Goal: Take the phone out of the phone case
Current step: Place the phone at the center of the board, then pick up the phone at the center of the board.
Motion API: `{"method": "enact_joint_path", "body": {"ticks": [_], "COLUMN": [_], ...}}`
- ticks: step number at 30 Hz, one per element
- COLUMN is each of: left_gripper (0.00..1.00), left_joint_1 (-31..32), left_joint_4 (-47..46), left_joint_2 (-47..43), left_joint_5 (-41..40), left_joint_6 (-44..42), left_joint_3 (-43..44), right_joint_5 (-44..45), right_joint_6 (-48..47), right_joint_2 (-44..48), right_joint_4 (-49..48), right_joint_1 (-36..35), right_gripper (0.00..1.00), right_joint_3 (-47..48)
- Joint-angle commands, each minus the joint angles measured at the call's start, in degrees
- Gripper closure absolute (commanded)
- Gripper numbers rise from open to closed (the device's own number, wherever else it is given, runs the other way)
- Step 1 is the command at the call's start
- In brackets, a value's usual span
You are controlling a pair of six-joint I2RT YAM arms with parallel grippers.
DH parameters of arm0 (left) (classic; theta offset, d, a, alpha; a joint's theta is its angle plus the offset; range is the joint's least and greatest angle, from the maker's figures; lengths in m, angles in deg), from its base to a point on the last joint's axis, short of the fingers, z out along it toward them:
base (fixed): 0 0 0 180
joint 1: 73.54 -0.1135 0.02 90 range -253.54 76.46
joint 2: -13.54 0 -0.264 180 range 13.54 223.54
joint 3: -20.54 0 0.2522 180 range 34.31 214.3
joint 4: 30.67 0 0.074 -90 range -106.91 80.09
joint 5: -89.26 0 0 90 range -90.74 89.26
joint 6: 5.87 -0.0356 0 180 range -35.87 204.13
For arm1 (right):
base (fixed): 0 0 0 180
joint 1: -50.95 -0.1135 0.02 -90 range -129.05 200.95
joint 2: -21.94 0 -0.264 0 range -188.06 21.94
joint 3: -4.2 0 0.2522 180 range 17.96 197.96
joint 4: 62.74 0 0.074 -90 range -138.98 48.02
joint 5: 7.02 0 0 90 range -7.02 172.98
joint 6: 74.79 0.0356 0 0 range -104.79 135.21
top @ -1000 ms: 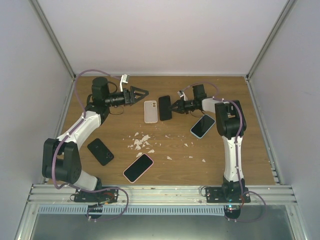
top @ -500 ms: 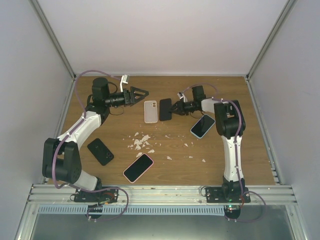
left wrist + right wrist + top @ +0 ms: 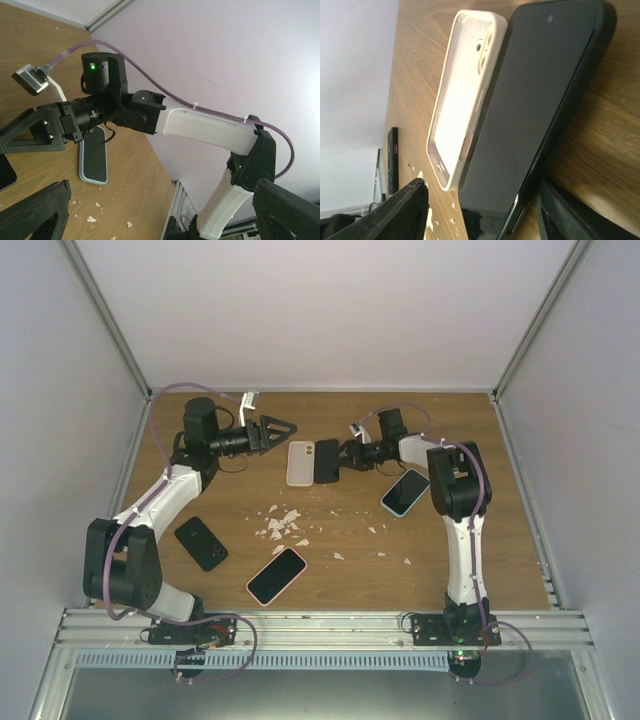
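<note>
The left gripper (image 3: 281, 428) hangs over the far left part of the table (image 3: 440, 540), jaws spread as wide as they go, with nothing between them. It has not moved in the last second and takes no part in the work now.

To its right lies the case (image 3: 300, 462), white and flat on the wood. The right wrist view looks into its inside, and it is empty: only the bare shell and the camera hole are seen. The phone (image 3: 327, 460), black, lies flat just beside it with the screen up, and their long edges are touching. A second ago there was a small gap between them, so the phone has been pushed a little to the left, against the case.

The right gripper (image 3: 346, 452) is at the right end of the phone. One second ago it was closed on that end. Now its jaws stand apart, one on each side of the phone, and in the wrist view I see free space at least on the case side, so it no longer pinches the phone.

I judge this to be the release: the phone is out of the case and resting on the table, so the task looks nearly finished. What remains is probably only to pull the right arm back without dragging the phone.
</note>
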Motion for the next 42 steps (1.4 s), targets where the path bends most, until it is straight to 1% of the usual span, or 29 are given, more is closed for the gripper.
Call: {"method": "enact_joint_path", "body": {"ticks": [1, 4, 7, 12, 17, 22, 26, 30, 37, 42], "left_gripper": [0.01, 0.01, 0.01, 0.01, 0.01, 0.01, 0.01, 0.01, 0.01, 0.01], "left_joint_1": [-0.38, -0.43, -0.40, -0.43, -0.87, -3.09, -4.41, -4.98, -5.02, -5.11], "left_joint_4": [-1.95, -1.19, -0.13, 3.04, 5.21, 6.84, 5.57, 5.43, 5.98, 6.27], "left_joint_2": [-2.32, -2.76, -3.27, -4.96, -7.13, -8.46, -9.40, -9.63, -8.95, -8.54], "left_joint_5": [-0.86, -1.34, -2.07, -3.92, -5.56, -5.93, -6.30, -6.96, -7.72, -8.24], "left_joint_6": [-0.71, -1.33, -2.06, -5.23, -7.74, -8.61, -7.94, -7.93, -8.01, -8.14], "left_joint_3": [-0.75, -0.71, -0.47, 0.00, -0.40, -0.86, -2.82, -3.17, -3.06, -2.97], "right_joint_5": [3.89, 6.75, 9.80, 14.10, 18.32, 21.17, 25.28, 27.27, 31.11, 32.03], "right_joint_6": [-0.80, -1.28, -2.02, -3.43, -4.63, -6.08, -7.61, -7.04, -0.95, 4.20], "right_joint_2": [5.42, 8.27, 11.02, 17.84, 27.43, 39.68, 48.07, 56.40, 67.32, 71.57], "right_joint_4": [1.44, 2.22, 3.49, 4.78, 3.86, 2.50, 5.59, 6.41, 8.13, 8.04], "right_joint_1": [-0.37, -0.41, -0.38, -0.43, -0.17, 1.39, 3.40, 7.21, 13.69, 19.75], "right_gripper": [0.38, 0.23, 0.13, 0.07, 0.01, 0.00, 0.00, 0.00, 0.00, 0.00], "right_joint_3": [-0.93, -1.96, -2.81, -6.03, -11.41, -18.81, -21.92, -28.60, -38.73, -46.35]}}
